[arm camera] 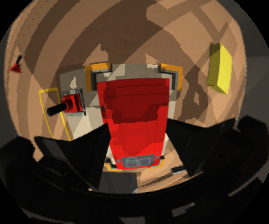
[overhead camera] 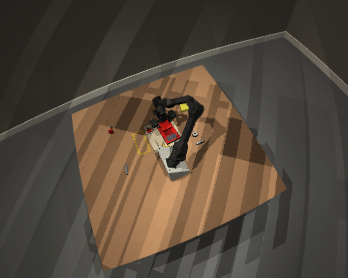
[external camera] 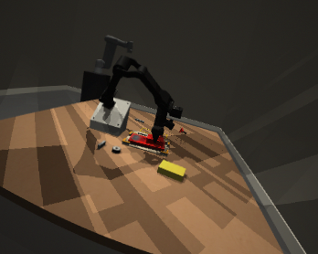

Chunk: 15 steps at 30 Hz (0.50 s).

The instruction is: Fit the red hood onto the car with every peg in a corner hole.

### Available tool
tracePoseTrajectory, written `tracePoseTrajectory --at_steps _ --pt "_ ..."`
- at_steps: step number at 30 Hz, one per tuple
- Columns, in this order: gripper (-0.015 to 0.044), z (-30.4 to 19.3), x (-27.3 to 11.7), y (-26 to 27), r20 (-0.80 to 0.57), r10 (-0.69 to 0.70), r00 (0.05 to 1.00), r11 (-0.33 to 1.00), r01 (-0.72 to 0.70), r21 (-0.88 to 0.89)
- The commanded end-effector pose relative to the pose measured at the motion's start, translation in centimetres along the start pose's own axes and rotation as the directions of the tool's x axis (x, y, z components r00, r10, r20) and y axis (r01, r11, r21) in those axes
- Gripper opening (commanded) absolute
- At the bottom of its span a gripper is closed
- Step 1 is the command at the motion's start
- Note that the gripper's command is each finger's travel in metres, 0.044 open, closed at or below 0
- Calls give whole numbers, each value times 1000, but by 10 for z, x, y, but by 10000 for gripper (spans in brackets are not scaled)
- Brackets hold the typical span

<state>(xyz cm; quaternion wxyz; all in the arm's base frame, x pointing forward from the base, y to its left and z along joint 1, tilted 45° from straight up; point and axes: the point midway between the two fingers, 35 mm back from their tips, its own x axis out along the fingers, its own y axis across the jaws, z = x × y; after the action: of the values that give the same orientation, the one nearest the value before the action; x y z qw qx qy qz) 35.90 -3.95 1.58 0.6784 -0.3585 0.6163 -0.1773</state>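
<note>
The red hood (arm camera: 136,100) is between my fingers, over the deck of the red chassis (external camera: 137,141) (overhead camera: 172,139). My gripper (arm camera: 137,123) (external camera: 155,137) (overhead camera: 164,121) is shut on the hood, a finger at each side. The hood looks lined up lengthwise with the chassis and very low over it or touching; whether it is flat cannot be told. The chassis lies in the jig, whose orange corner (arm camera: 97,67) shows beyond the hood in the wrist view. The engine block, pegs and corner holes are hidden.
A yellow block (arm camera: 220,69) (external camera: 172,170) (overhead camera: 184,107) lies beyond the jig. A small red part with a black rod (arm camera: 72,104) stands beside the chassis. A small red piece (arm camera: 16,67) (overhead camera: 111,130) lies farther off. A wheel (external camera: 116,149) (overhead camera: 195,134) and a grey piece (external camera: 100,144) (overhead camera: 200,142) lie nearby.
</note>
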Motion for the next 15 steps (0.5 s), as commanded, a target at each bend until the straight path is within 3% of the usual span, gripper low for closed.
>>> tracePoseTrajectory --at_steps 1,15 --pt "26 0 0 0 0 0 1000 1000 0 0" --pt "394 0 0 0 0 0 1000 1000 0 0"
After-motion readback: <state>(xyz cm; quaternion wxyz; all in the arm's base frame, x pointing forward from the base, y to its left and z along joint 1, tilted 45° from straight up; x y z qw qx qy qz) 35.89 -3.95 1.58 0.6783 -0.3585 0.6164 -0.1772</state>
